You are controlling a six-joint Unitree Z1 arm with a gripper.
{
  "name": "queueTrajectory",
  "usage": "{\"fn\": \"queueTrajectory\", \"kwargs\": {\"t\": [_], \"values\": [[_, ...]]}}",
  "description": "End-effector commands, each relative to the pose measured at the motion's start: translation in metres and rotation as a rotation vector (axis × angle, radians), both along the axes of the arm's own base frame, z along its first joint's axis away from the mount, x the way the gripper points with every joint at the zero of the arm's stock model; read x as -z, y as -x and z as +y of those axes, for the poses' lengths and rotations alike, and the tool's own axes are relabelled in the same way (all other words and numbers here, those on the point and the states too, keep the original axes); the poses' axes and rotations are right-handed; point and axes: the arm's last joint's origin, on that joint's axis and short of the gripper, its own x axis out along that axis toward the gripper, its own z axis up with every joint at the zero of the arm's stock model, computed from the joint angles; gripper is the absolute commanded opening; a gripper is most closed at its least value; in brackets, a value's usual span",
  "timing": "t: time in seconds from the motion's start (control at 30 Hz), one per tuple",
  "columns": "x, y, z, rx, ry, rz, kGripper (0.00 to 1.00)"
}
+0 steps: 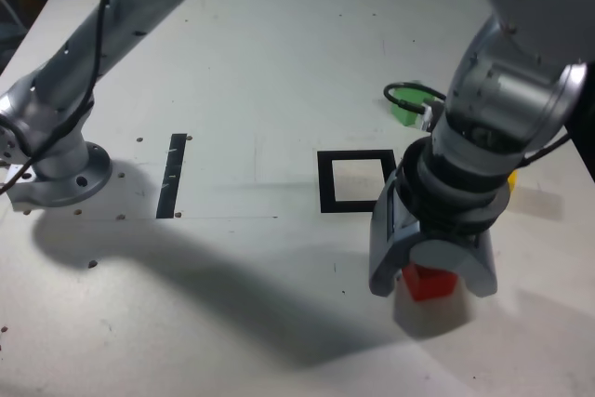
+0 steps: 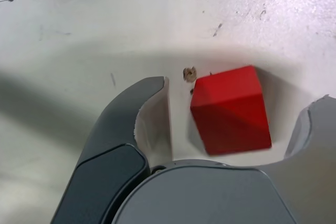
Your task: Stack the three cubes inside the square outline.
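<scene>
Straddling one red cube (image 2: 231, 111): one open gripper (image 1: 433, 287).

You have the red cube (image 2: 231, 111) on the white surface, plain and solid-coloured, resting flat and turned askew, two of its faces plain in the wrist view. In the exterior view you see it below and to the right of the outline (image 1: 326, 183), well apart from it. The outline is a thick black square with a white centre, lying flat, its right edge partly hidden from you. Above and right of it sits the green cube (image 1: 406, 116), partly covered; the yellow cube (image 1: 512, 179) shows you only a sliver, farther right.
</scene>
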Motion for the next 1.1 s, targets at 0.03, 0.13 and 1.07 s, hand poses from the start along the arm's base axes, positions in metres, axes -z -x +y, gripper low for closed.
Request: {"fn": "queueTrajectory", "kwargs": {"t": [0.03,0.13,1.07], "values": [[0.001,-0.001,0.002,0.003,-0.009,-0.007,0.73],[0.003,-0.003,0.002,0.004,-0.014,-0.013,0.68],[-0.016,0.002,0.015,0.049,-0.035,0.021,0.25]]}}
